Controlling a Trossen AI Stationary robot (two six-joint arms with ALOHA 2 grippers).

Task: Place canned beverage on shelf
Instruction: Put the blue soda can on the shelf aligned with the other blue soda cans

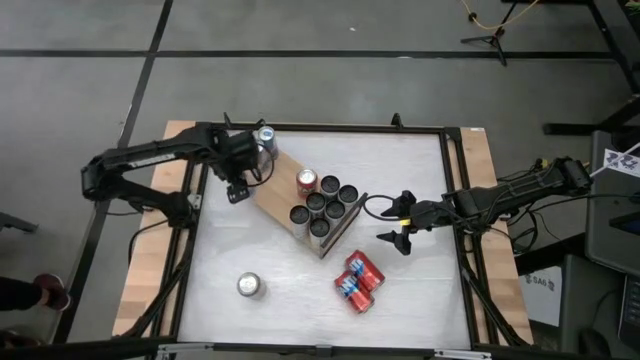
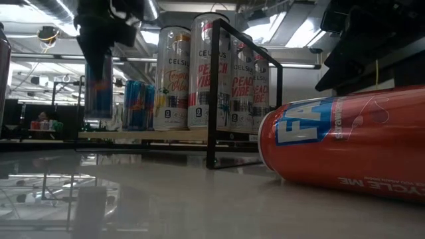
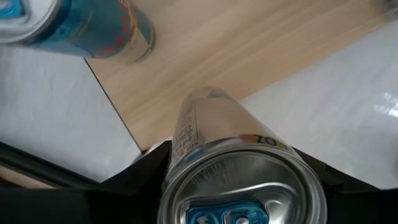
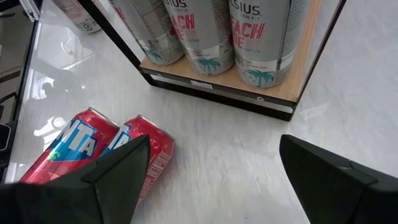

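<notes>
The shelf (image 1: 275,188), a light-wood board on a black wire frame, lies slantwise mid-table. It carries several tall cans (image 1: 325,205) and a blue can (image 3: 87,25) at its far-left end. My left gripper (image 1: 240,170) is over that end, shut on a slim silver and blue can (image 3: 217,137). In the low view this can (image 2: 99,89) hangs above board level. My right gripper (image 1: 398,228) stands open over the table, right of the shelf, with nothing between its fingers (image 4: 124,168). My left gripper pinches the can's upper wall (image 3: 181,163), just under its rim, between its two fingers (image 3: 140,177). The fingers come from above, pointing down, one on each side. The can hangs upright and clear, its lower end over the board's edge.
Two red cans (image 1: 358,280) lie side by side on the white tabletop near the shelf's near-right end. One silver can (image 1: 249,286) stands alone near the front left. The black frame's upright bars (image 2: 212,93) rise around the cans on the shelf.
</notes>
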